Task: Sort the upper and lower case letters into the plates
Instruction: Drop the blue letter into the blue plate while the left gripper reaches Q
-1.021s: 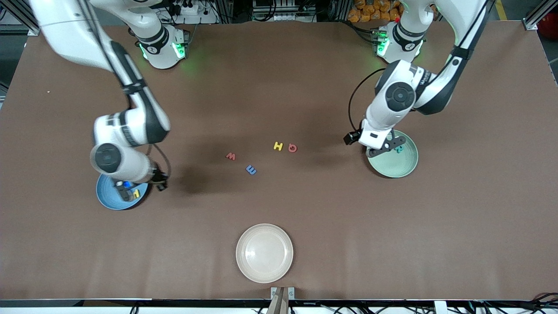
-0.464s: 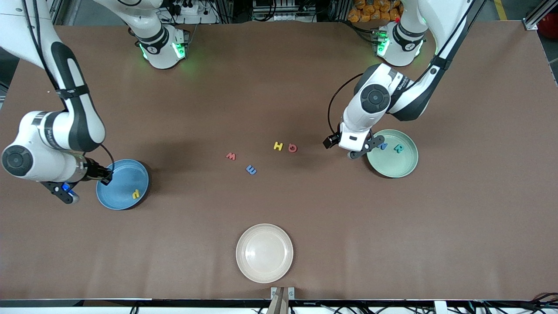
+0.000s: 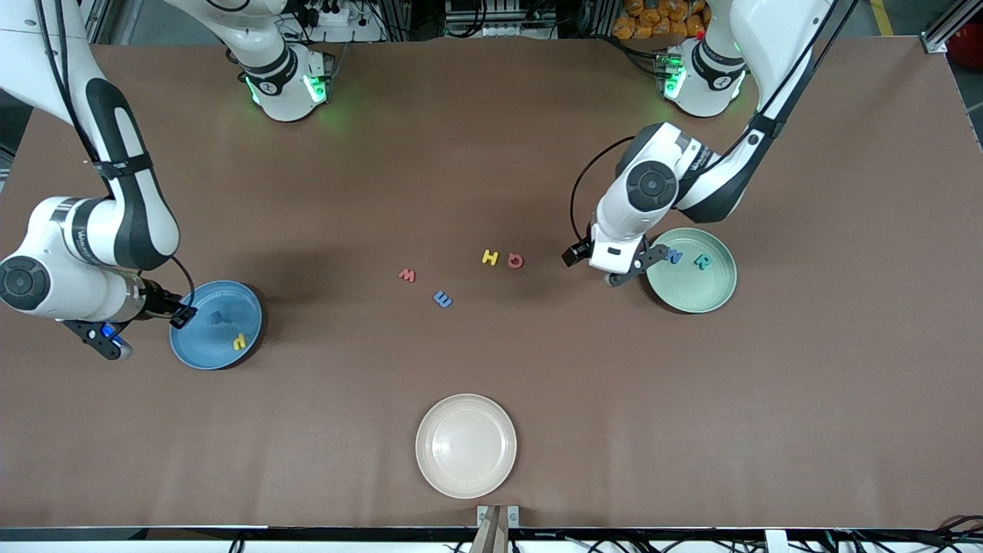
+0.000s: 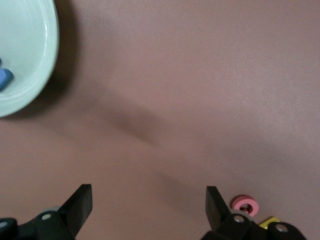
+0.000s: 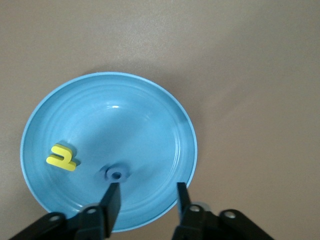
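Observation:
The blue plate (image 3: 192, 349) holds a yellow letter (image 3: 239, 342) and a blue letter (image 3: 223, 315). My right gripper (image 3: 111, 342) hangs open beside this plate's rim, toward the right arm's end. In the right wrist view the gripper (image 5: 145, 195) has nothing between its fingers, and the blue letter (image 5: 116, 174) lies just off one fingertip. The mint plate (image 3: 695, 296) holds a blue letter (image 3: 674, 257) and a teal letter (image 3: 702, 262). My left gripper (image 3: 636, 266) is open and empty beside that plate. A yellow H (image 3: 490, 257), a red ring letter (image 3: 514, 261), a red W (image 3: 406, 275) and a blue E (image 3: 442, 299) lie mid-table.
A cream-white plate (image 3: 465, 480) stands empty, nearer the front camera than the loose letters. In the left wrist view, the mint plate (image 4: 30, 45) sits at one corner, and the red ring letter (image 4: 245, 206) lies past one finger.
My right arm swung from over the blue plate to beside it, and its jaws opened. The blue letter now lies in that plate. My left gripper moved off the mint plate toward the loose letters.

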`<state>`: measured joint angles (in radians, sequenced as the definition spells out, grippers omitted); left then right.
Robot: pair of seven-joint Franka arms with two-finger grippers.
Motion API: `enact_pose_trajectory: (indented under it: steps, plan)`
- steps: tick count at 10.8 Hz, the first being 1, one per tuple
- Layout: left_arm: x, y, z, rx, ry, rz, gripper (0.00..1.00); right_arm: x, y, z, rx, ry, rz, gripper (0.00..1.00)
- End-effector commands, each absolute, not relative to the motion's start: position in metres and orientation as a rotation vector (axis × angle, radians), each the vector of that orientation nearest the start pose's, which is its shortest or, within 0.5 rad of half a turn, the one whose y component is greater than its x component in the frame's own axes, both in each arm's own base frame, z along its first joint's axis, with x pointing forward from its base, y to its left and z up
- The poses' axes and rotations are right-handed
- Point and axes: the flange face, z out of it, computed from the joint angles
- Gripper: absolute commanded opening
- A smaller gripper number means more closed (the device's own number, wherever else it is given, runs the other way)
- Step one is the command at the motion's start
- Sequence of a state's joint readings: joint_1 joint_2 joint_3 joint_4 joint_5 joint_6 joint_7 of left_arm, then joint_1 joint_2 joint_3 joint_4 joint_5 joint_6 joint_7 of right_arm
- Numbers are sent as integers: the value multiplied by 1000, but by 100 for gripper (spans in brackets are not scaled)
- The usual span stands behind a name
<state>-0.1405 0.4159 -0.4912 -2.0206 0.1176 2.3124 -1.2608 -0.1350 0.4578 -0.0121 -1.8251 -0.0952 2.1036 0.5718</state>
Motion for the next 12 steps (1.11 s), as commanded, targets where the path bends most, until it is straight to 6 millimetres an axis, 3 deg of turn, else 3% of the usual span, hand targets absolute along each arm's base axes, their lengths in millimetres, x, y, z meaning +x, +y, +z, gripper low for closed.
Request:
enact_pose_trajectory:
  steps: [1,7,8,10,12]
  plan:
    - [494,-383,241,-2949,-1021,135,100,628,-90,269,-3099,1031,237,100]
    - [493,-441,190,-2907,-1116,139,100,628,-86,261,-3103,1016,237,100]
    - [500,-453,189,-2896,-1225,140,100,628,-84,260,-3102,1017,239,100]
    - [482,-496,189,-2894,-1291,164,100,628,-82,260,-3103,1015,239,100]
    - [478,-500,181,-2885,-1300,174,100,628,-83,259,-3102,1017,241,100]
